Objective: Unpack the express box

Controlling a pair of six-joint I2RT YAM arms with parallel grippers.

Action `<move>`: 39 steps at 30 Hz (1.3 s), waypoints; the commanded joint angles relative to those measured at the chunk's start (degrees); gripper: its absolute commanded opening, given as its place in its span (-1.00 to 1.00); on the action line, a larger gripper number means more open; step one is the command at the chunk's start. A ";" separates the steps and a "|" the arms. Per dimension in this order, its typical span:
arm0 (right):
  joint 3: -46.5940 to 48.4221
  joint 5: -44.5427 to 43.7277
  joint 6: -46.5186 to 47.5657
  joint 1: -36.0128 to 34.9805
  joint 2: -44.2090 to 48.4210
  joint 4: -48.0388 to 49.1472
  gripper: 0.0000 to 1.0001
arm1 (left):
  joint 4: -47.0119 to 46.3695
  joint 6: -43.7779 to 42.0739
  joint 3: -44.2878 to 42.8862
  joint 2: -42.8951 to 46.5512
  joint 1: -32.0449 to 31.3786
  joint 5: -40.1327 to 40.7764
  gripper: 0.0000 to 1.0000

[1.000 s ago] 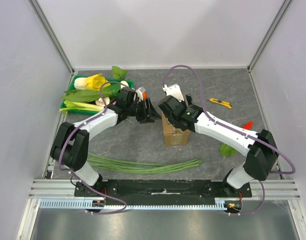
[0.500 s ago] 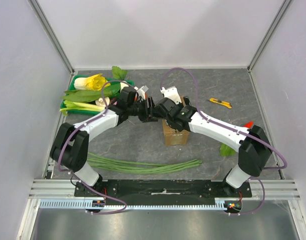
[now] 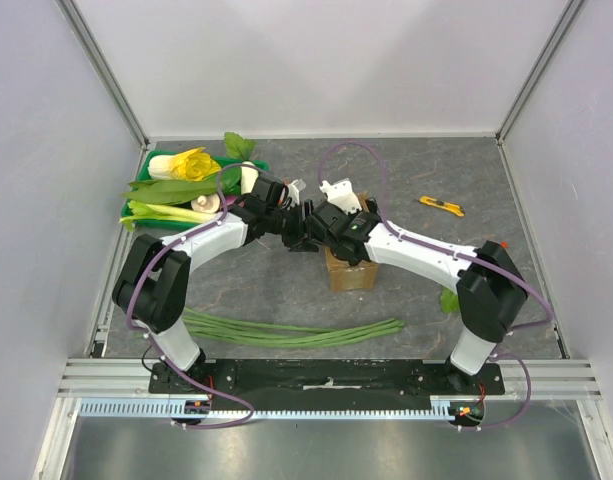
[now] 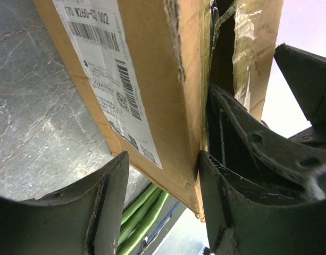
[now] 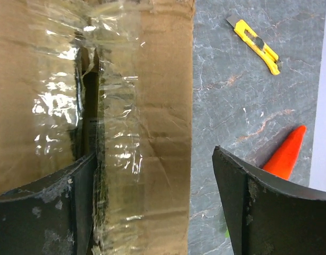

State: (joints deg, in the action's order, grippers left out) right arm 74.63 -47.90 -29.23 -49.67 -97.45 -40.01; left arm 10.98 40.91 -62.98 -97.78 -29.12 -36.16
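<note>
The express box [image 3: 352, 272] stands upright in the middle of the table, mostly hidden under the right arm. In the left wrist view its side with the white label [image 4: 107, 69] and its slit taped top show. My left gripper [image 3: 299, 231] is open, its jaws either side of the box's top corner edge [image 4: 186, 106]; one finger [image 4: 232, 202] lies against the top face. My right gripper [image 3: 326, 222] is open over the taped top [image 5: 141, 106]. Its left finger [image 5: 51, 207] is at the slit seam and its right finger [image 5: 269, 207] is off the box edge.
A green tray [image 3: 127, 213] with leafy vegetables is at the back left. Long green beans [image 3: 286, 330] lie in front of the box. A yellow utility knife [image 3: 441, 206] lies at the back right, with an orange piece [image 5: 285, 154] and a green leaf [image 3: 448, 298] right of the box.
My right gripper has moved down over the box top. The left gripper has edged right to the box. The two grippers now meet at the box's upper left.
</note>
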 commanded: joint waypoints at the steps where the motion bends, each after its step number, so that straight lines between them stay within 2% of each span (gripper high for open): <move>1: 2.62 -5.62 -2.41 -0.25 -3.01 -2.26 0.75 | 3.61 -3.46 -1.62 -0.57 -0.32 2.67 0.22; 6: 4.91 -8.43 -2.67 -0.34 -1.09 -3.84 0.68 | 4.48 -3.73 -1.62 -0.92 -0.32 3.90 0.22; 13: 4.47 -10.63 -2.85 -0.16 5.86 -5.34 0.46 | 5.54 -4.17 -1.62 -1.19 -0.32 5.75 0.22; 21: 0.70 -9.85 -3.99 3.43 13.42 -5.96 0.45 | 6.15 -4.08 -2.85 -1.28 -0.32 6.02 0.22; 25: -4.56 -3.10 -0.58 7.30 15.27 -1.84 0.38 | 6.07 -4.08 -3.02 -1.10 -0.32 6.10 0.22; 29: -12.30 14.53 0.94 13.00 18.77 7.82 0.18 | 6.16 -4.08 -3.20 -1.45 -0.32 5.84 0.22; 32: -16.09 20.63 0.49 14.77 19.93 12.67 0.13 | 6.24 -3.90 -3.03 -1.19 -0.32 6.01 0.22; 36: -16.36 23.73 0.32 15.13 18.35 13.91 0.07 | 6.07 -3.90 -3.29 -1.01 -0.32 5.93 0.22; 39: -14.96 21.98 -0.21 15.13 19.75 13.73 0.06 | 6.24 -4.17 -3.55 -0.31 -0.32 6.19 0.22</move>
State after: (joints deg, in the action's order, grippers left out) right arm 57.71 -29.10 -28.91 -34.37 -79.77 -30.83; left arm 15.16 39.75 -65.01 -97.89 -29.50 -33.52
